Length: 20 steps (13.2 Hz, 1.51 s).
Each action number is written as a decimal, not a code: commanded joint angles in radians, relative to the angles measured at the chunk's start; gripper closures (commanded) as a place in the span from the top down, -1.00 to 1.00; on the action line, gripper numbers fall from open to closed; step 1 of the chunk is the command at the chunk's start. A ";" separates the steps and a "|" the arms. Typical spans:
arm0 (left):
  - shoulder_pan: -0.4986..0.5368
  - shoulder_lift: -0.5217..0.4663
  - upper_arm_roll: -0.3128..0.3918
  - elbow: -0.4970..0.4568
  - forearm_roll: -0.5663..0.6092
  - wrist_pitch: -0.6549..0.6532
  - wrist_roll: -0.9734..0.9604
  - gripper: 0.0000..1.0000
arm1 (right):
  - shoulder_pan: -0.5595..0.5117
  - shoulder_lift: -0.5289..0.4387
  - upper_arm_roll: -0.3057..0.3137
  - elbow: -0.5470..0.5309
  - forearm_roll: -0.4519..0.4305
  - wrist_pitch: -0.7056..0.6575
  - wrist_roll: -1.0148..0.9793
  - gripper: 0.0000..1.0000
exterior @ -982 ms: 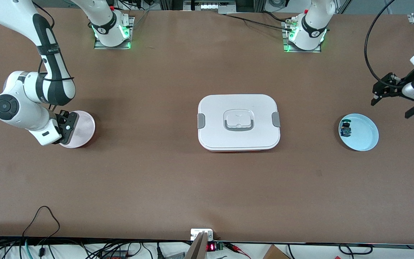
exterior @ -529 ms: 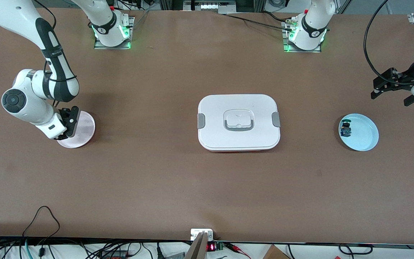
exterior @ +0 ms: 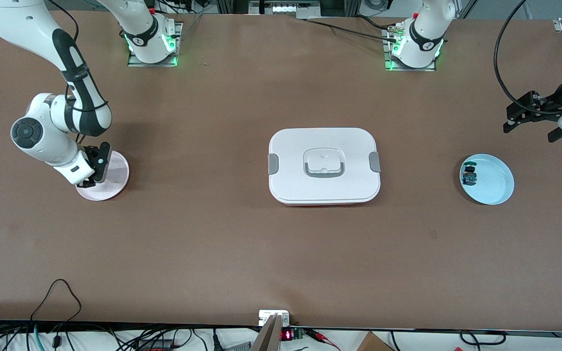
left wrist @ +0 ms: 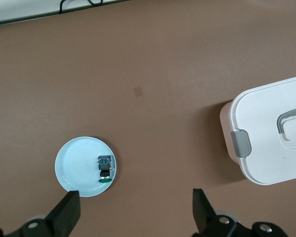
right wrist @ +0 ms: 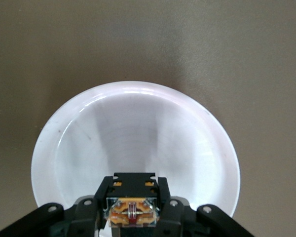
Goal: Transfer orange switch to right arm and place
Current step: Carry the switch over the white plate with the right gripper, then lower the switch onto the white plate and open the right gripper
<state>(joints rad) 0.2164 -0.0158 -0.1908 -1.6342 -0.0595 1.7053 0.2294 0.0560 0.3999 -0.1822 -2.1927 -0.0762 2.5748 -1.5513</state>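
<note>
My right gripper [exterior: 93, 171] is shut on the orange switch [right wrist: 132, 211], a small black part with an orange block and a clear face. It holds the switch just above the pink plate [exterior: 116, 171]. In the right wrist view the plate [right wrist: 133, 133] looks white and bare. The gripper hides the switch in the front view. My left gripper [exterior: 531, 131] is open and empty in the air near the left arm's end of the table, beside the light blue plate [exterior: 495, 184].
A black switch with a blue body and green cap [exterior: 469, 175] lies on the light blue plate [left wrist: 74, 165]; it also shows in the left wrist view [left wrist: 104, 168]. A white lidded box [exterior: 324, 165] with grey clips stands mid-table.
My right arm has swung and its gripper has come lower over the pink plate with the switch. My left gripper moved only a little near the blue plate.
</note>
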 commanded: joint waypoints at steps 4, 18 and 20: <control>-0.020 0.053 -0.035 0.088 0.024 -0.073 -0.010 1.00 | -0.004 0.002 0.024 -0.024 -0.010 0.048 -0.013 -0.76; -0.325 0.043 0.271 0.086 0.020 -0.118 -0.105 1.00 | -0.008 -0.194 0.027 0.115 0.050 -0.197 0.170 1.00; -0.322 0.049 0.277 0.086 0.018 -0.112 -0.104 1.00 | -0.005 -0.196 0.027 0.226 0.177 -0.348 0.274 1.00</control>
<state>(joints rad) -0.0902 0.0200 0.0669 -1.5681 -0.0595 1.6028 0.1403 0.0561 0.2056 -0.1644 -2.0620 0.0126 2.3518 -1.3616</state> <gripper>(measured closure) 0.000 0.000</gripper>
